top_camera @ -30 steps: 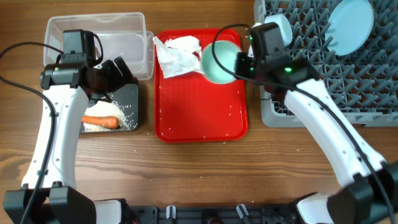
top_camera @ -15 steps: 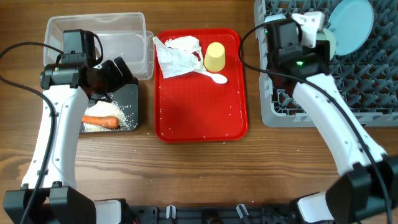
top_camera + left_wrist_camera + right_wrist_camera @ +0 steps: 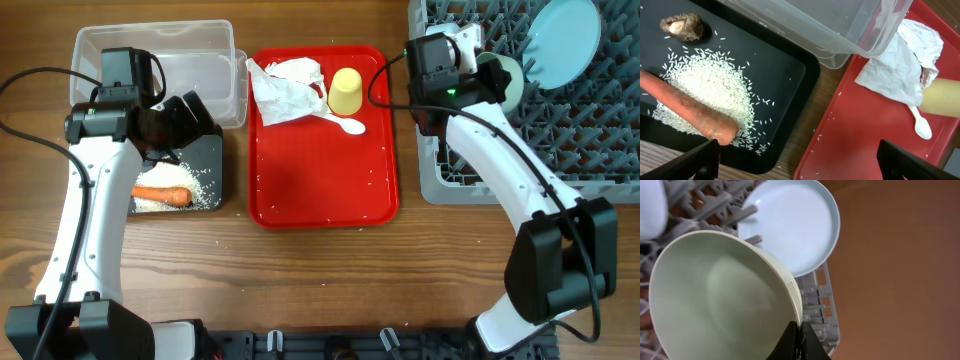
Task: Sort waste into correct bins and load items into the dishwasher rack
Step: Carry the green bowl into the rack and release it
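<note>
Across the brown wood-grain desk point(image 3: 320, 270), left to right: clear tub point(image 3: 200, 45) behind black tub point(image 3: 785, 65), red tray point(image 3: 320, 180), grey dishwasher rack point(image 3: 560, 130). In the black tub, orange carrot point(image 3: 162, 195) lying across a spread of white rice point(image 3: 705, 95), brown lump point(image 3: 682, 27) near a corner. On the tray, crumpled napkin point(image 3: 285, 90), yellow cup point(image 3: 345, 90), white spoon point(image 3: 345, 124), stray grains. Left tool point(image 3: 797, 155) above the black tub, fingers spread wide, holding nothing. Right tool point(image 3: 797, 340) over the rack, pinched tight on the rim of a pale mint bowl point(image 3: 725, 300), beside the light-blue plate point(image 3: 790, 225) standing among pegs.
</note>
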